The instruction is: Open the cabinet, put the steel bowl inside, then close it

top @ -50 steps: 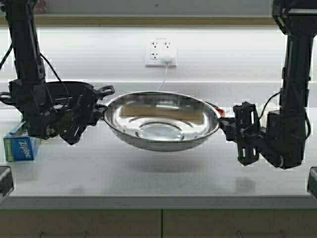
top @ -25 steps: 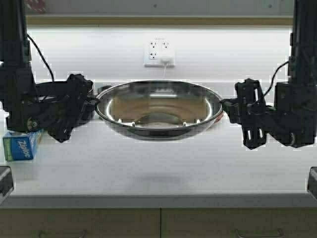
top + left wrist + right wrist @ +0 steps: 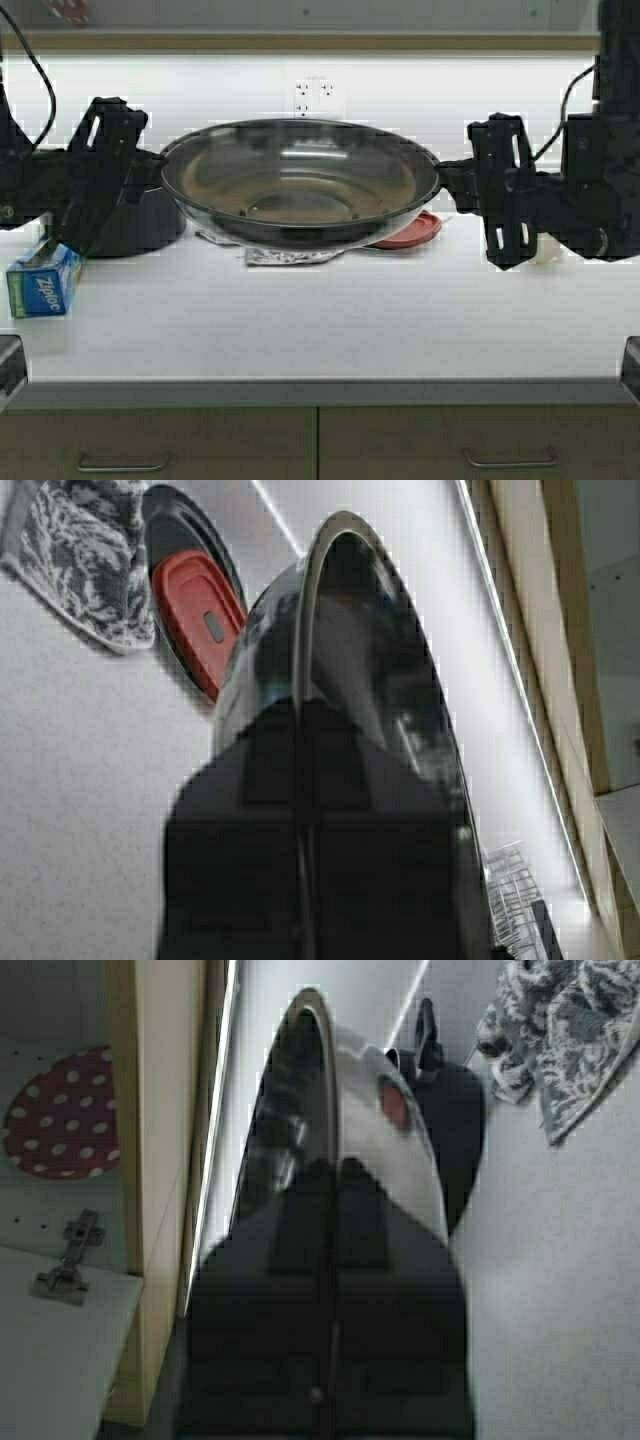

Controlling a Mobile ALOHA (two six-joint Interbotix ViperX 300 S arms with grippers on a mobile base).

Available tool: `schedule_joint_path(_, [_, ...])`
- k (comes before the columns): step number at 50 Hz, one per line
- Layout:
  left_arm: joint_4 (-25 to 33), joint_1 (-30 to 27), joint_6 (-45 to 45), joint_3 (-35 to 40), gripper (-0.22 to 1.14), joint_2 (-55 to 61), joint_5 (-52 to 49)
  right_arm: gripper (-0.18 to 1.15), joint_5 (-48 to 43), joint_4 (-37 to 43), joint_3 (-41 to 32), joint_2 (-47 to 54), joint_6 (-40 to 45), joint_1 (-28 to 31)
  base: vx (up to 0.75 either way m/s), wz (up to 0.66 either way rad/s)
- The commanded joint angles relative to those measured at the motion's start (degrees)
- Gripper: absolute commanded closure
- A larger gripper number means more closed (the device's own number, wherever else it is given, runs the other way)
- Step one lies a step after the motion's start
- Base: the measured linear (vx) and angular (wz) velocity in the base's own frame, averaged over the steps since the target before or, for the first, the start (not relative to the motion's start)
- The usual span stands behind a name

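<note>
At the left edge of the countertop (image 3: 330,320) a blue Ziploc box (image 3: 42,281) lies flat, near the front. Behind it stands the black pot (image 3: 140,225), partly hidden by the left arm. The left gripper (image 3: 155,178) is up off the counter, its fingers pinched onto the left rim of the steel bowl (image 3: 300,180); the left wrist view shows the thin rim running edge-on between the two dark fingers (image 3: 265,770), one on the inside of the rim and one on the outside.

The bowl hangs level in the air between the two grippers, above the back middle of the countertop and touching nothing below it. Under it, on the counter, lie a patterned cloth (image 3: 290,256) and, toward the right, a dark plate with a red lid (image 3: 412,230), both partly covered by the bowl.

The right gripper (image 3: 452,185) clamps the right rim of the bowl in the same way, at about the same height as the left; in the right wrist view the rim passes between its fingers (image 3: 365,1225). That view also shows the cabinet (image 3: 160,1110) open, its pale interior holding a red dotted plate (image 3: 60,1115).
</note>
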State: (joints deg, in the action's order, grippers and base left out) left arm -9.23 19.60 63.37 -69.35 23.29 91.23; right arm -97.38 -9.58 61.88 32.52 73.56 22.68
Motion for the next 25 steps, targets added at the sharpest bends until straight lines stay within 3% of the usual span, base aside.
schedule_joint_path(1, [-0.4, 3.7, 0.4, -2.1, 0.89, -5.0, 0.8, 0.9, -0.5, 0.7, 1.3, -5.0, -0.8, 5.0, -0.07, -0.03])
schedule_joint_path(25, [0.5, 3.7, 3.8, -5.1, 0.89, -14.9, -4.3, 0.9, -0.1, 1.8, 5.2, -13.4, -0.4, 5.2, -0.07, -0.02])
